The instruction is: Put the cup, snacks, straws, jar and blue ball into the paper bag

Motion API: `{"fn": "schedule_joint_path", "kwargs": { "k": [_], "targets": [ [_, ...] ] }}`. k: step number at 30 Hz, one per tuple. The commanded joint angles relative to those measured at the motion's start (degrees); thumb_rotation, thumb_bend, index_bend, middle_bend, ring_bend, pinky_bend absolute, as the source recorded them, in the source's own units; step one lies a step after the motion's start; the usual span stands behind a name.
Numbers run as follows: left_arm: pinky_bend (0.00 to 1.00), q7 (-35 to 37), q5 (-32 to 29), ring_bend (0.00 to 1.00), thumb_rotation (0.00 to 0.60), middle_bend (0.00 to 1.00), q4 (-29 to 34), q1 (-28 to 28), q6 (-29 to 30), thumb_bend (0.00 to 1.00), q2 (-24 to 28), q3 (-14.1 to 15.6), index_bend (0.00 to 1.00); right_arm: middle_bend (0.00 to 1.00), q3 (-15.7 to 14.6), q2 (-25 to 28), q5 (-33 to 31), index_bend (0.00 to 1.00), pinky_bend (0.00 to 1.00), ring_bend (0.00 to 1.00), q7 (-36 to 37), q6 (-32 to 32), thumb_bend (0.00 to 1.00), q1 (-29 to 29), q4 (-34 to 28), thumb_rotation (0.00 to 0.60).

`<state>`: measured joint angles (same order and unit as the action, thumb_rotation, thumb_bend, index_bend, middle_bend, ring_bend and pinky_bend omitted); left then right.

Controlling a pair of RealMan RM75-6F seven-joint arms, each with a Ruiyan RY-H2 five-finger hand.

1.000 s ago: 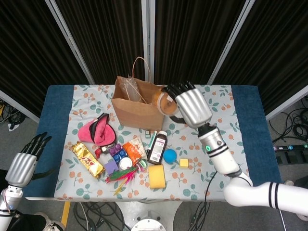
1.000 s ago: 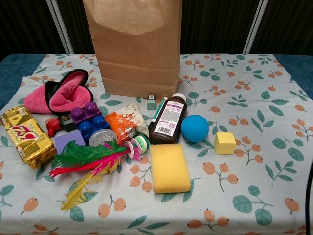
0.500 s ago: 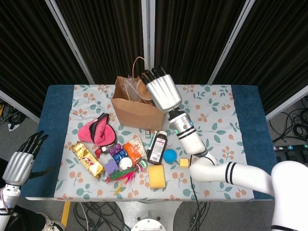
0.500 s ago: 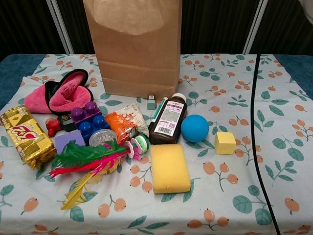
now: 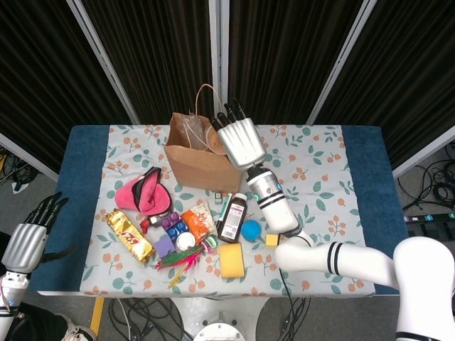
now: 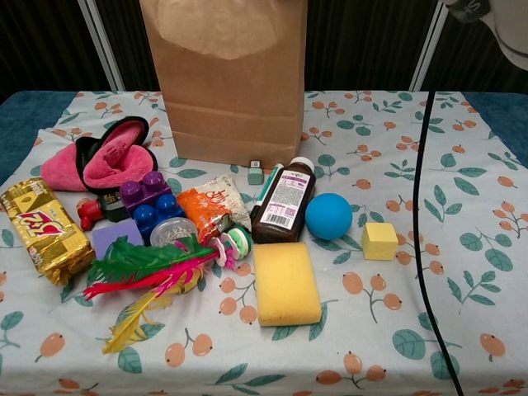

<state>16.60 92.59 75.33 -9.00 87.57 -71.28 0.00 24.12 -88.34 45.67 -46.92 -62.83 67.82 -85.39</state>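
**Head view: right hand is working over the open bag, several items are waiting on the table**

In the head view, the dark fingertips (image 5: 229,114) of the right hand (image 5: 239,141) are pointing away from the robot, over the open mouth of the paper bag (image 5: 195,160). A brownish round thing is showing just beside the fingers, at the bag's rim; it is probably the cup, but I cannot tell if the fingers are holding it or if it is already lying inside. So the state of these fingers is not clear from the pictures. Something clear, like plastic, is also showing inside the bag.

Going outward, the right forearm is stretching from the bag across the right part of the table (image 5: 320,163), to the right of the brown medicine bottle (image 6: 283,201). The left hand (image 5: 25,241) is hanging off the left edge of the table, fingers apart and holding nothing.

As I judge it, the task is in an early part. The blue ball (image 6: 328,216) is lying on the cloth beside the bottle, not yet packed. The orange snack packet (image 6: 205,209) and the gold snack bar (image 6: 43,228) are lying on the left side. A small clear jar (image 6: 172,232) is sitting beside the blue toy bricks (image 6: 153,202). The straws I cannot find with certainty. The yellow sponge (image 6: 285,282) and feathers (image 6: 144,268) are not for packing.
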Motion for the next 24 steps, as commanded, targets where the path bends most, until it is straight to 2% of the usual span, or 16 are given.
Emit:
{"fn": "schedule_joint_path", "kwargs": {
  "k": [1,10,16,20,24],
  "targets": [
    [0.22,0.0,0.0,0.06,0.6,0.11,0.1,0.0,0.1,0.11,0.0,0.0,0.09,0.21,0.5,1.2,-1.4,0.1,0.04,0.04,0.0,0.4,0.0,0.0,-1.4,0.6],
    [0.22,-0.5,0.4,0.06,0.6,0.11,0.9,-0.2,0.3,0.11,0.4,-0.1,0.09,0.19,0.7,3.7,1.0,0.08,0.03,0.03,4.8,-1.5,0.0,-1.9,-4.3,0.6],
    [0.22,-0.6,0.5,0.06,0.6,0.11,1.5,-0.3,0.2,0.11,0.8,-0.1,0.09,0.22,-0.3,8.9,9.0,0.09,0.03,0.05,10.6,-6.1,0.0,-6.8,-13.1,0.6],
    [0.22,-0.9,0.6,0.06,0.6,0.11,1.8,-0.4,0.2,0.11,0.6,-0.2,0.09,0.29,-4.9,15.2,11.0,0.18,0.06,0.13,11.4,-7.7,0.0,-12.9,-21.9,0.6],
    [0.22,-1.3,0.9,0.06,0.6,0.11,2.1,-0.7,0.2,0.11,0.2,-0.4,0.09,0.31,-12.4,20.1,9.5,0.2,0.07,0.13,12.2,-8.3,0.0,-20.2,-29.7,0.6]
  ]
}}
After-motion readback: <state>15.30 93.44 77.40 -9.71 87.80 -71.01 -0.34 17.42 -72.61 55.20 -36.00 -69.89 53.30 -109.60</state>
